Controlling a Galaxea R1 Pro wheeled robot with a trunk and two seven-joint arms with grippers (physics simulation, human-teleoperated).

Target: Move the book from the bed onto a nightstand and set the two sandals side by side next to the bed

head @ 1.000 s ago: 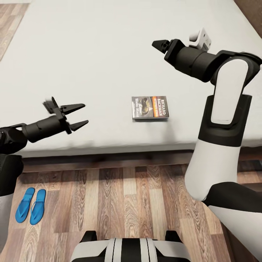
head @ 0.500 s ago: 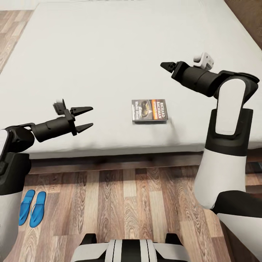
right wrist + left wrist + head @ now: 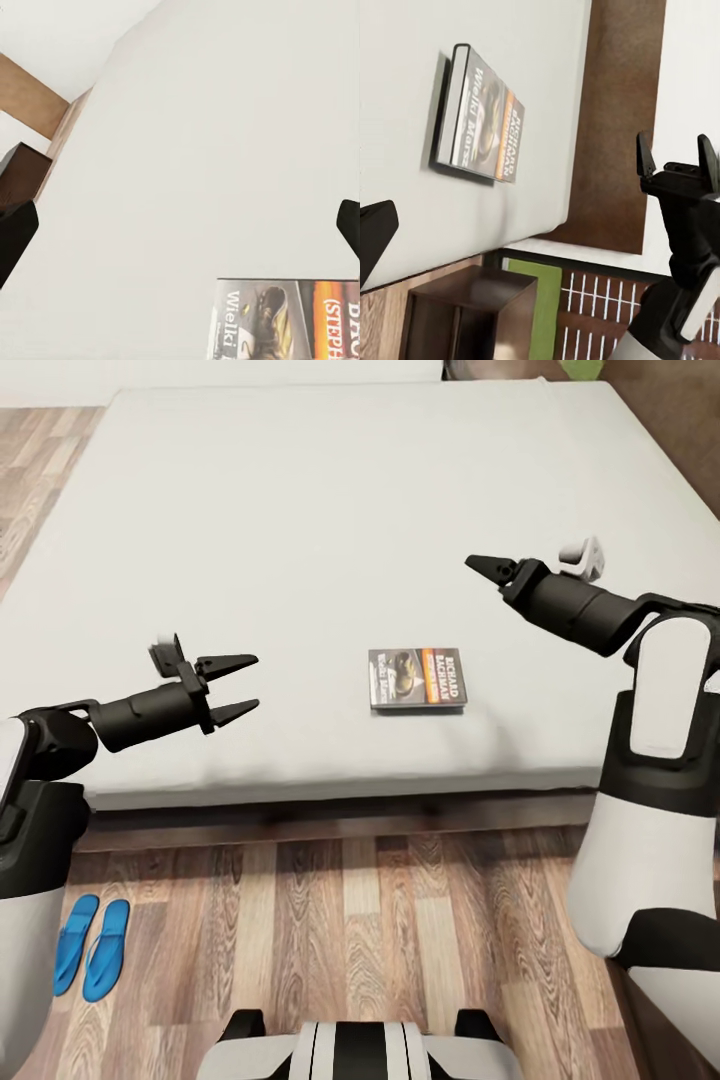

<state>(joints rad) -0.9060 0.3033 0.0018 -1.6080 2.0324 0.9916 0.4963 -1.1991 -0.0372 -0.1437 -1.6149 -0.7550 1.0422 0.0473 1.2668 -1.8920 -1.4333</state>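
Note:
The book [image 3: 418, 678] lies flat on the pale mattress of the bed [image 3: 300, 510], close to its near edge; it also appears in the left wrist view [image 3: 480, 116] and the right wrist view [image 3: 289, 319]. My left gripper [image 3: 235, 685] hovers open over the mattress, well to the left of the book. My right gripper [image 3: 487, 567] hangs open above the bed, beyond and to the right of the book, with nothing between its fingers [image 3: 645, 154]. The two sandals [image 3: 90, 948], bright blue, lie side by side on the wood floor at the lower left.
The bed's dark wooden frame [image 3: 330, 815] runs along its near side, with plank floor [image 3: 380, 930] between it and my base. In the left wrist view, a dark brown nightstand [image 3: 472, 315] stands beside the bed near the headboard [image 3: 615, 127].
The head camera has shifted, so more of the bed's far end shows. My right gripper has come down and to the right, closer to the book. The left gripper has barely moved.

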